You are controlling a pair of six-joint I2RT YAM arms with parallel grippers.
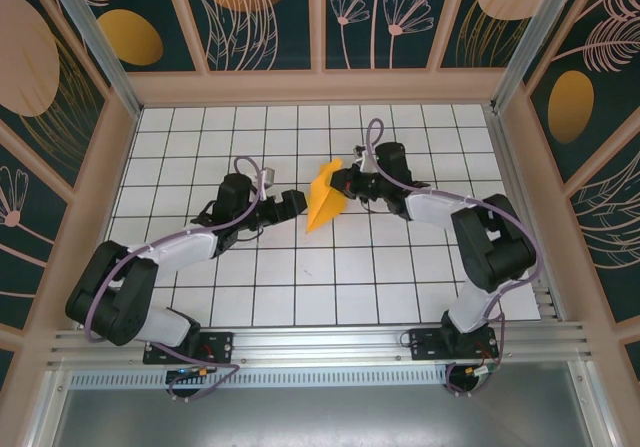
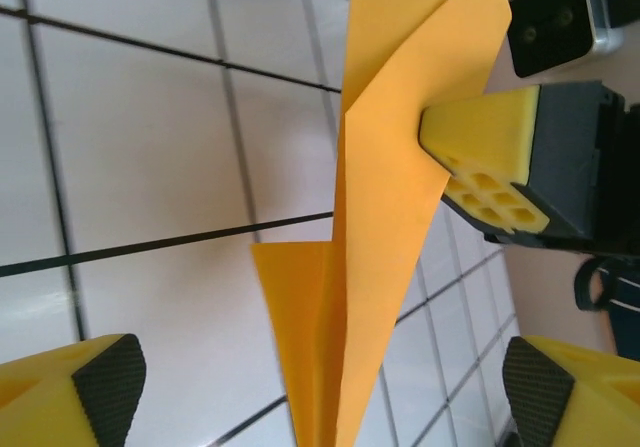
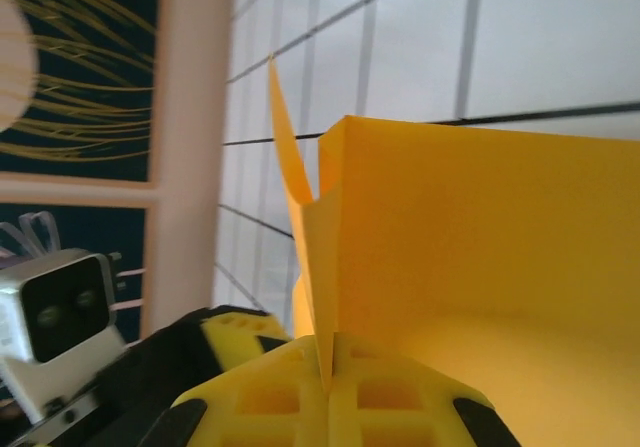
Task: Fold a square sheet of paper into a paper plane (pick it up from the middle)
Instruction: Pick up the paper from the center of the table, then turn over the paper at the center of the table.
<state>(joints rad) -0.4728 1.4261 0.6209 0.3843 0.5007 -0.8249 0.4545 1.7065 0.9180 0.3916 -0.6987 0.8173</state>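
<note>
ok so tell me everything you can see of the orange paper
The orange paper is thin, plain orange-yellow, folded into a narrow pointed shape of several layers with sharp creases. It stands tilted over the white gridded table, pinched at one side by the shut right claw. The left claw is open around the pointed end, not gripping it.

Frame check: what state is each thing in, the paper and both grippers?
paper plane: folded into a pointed dart, pinched at one side.
left gripper: open, jaws wide apart on either side of the paper.
right gripper: shut on the paper plane.
</note>
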